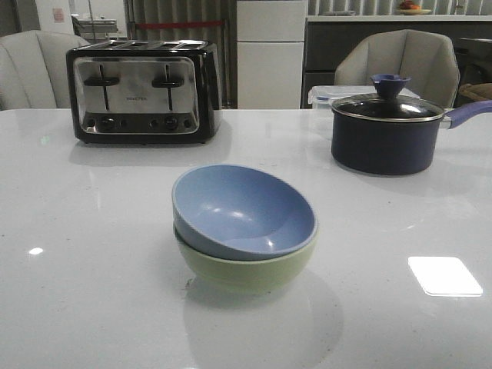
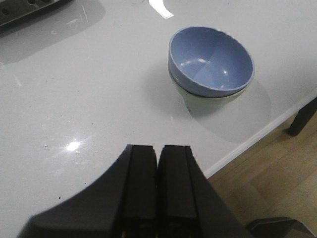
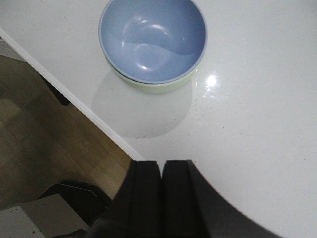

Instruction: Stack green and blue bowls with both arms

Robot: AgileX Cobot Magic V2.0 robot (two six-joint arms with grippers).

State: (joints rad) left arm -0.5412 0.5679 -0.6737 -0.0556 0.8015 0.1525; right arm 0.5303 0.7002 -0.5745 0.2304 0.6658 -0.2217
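Blue bowl [image 1: 244, 209] nests tilted in green bowl [image 1: 244, 269]; rigid, smooth, likely slippery: grip rims. Left gripper [image 2: 158, 161] and right gripper [image 3: 162, 173] closed, empty.

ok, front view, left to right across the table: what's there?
toaster → blue bowl nested in the green bowl → lidded saucepan. The clear container behind the pan overlaps it, so it is left out.
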